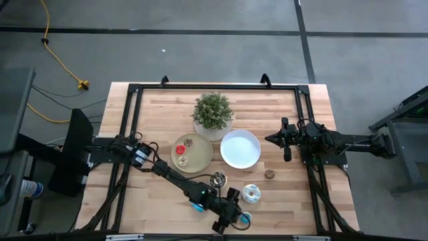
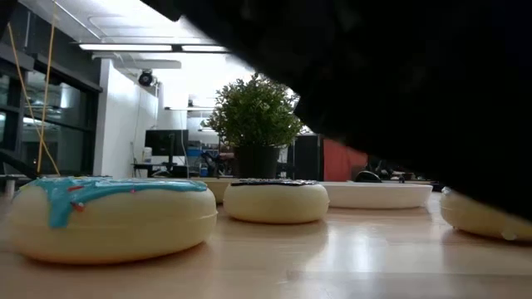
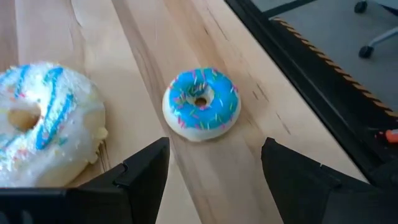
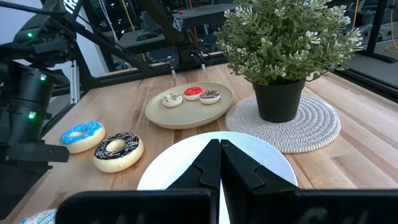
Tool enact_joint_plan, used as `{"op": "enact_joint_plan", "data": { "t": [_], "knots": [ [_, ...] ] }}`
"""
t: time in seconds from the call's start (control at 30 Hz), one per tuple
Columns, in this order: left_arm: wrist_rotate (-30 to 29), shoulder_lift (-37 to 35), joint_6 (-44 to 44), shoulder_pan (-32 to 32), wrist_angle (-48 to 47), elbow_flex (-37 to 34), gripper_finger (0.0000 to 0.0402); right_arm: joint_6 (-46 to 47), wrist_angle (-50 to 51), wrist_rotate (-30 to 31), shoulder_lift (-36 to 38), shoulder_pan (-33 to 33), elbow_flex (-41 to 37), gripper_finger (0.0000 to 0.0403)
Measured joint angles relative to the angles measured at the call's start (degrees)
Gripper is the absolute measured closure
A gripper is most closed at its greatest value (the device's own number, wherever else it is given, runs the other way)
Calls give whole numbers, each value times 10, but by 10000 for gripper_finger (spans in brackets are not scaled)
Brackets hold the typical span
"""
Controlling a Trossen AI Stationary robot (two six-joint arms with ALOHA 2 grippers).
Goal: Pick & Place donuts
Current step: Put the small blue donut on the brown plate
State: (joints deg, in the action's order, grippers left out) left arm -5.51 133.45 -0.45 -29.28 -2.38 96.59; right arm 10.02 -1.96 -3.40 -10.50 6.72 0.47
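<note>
My left gripper [image 3: 214, 155] is open, low over the table near its near edge [image 1: 235, 215]. A small blue-iced donut [image 3: 201, 102] lies flat on the wood just ahead of its fingers and between their lines, untouched [image 1: 246, 217]. A large white donut with blue stripes [image 3: 37, 124] lies beside it [image 1: 251, 193]. A chocolate donut [image 1: 218, 179], a large blue donut [image 2: 108, 216] and a small brown donut [image 1: 269, 174] also rest on the table. Three small donuts lie on the tan plate [image 1: 192, 152]. My right gripper [image 4: 219, 149] is shut, waiting by the white plate's right rim [image 1: 287, 140].
The white plate [image 1: 241, 148] sits at mid-table with nothing on it. A potted plant [image 1: 212, 114] stands on a woven mat behind both plates. A black frame rail [image 3: 311, 81] runs along the table's edge close to the small blue donut.
</note>
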Motion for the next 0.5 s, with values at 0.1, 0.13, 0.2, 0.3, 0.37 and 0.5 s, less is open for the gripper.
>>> {"op": "enact_joint_plan", "data": {
  "t": [0.1, 0.13, 0.2, 0.3, 0.37, 0.5],
  "knots": [
    [-11, 0, 0, 0, -1, -1, 156, 0, 0, 0, 0, 0, 0, 402],
    [-15, 0, 0, 0, 5, -1, 155, 0, 0, 0, 0, 0, 0, 402],
    [-15, 0, 0, 0, 19, -1, 152, 0, 0, 0, 0, 0, 0, 402],
    [-15, 0, 0, 0, 29, -1, 131, 0, 0, 0, 0, 0, 0, 402],
    [-16, 0, 1, 0, 28, -1, 111, 0, 0, 0, 0, 0, 0, 402],
    [-19, -1, 3, -1, 73, -31, 75, 0, 0, 0, 0, 0, 0, 402]
  ]
}}
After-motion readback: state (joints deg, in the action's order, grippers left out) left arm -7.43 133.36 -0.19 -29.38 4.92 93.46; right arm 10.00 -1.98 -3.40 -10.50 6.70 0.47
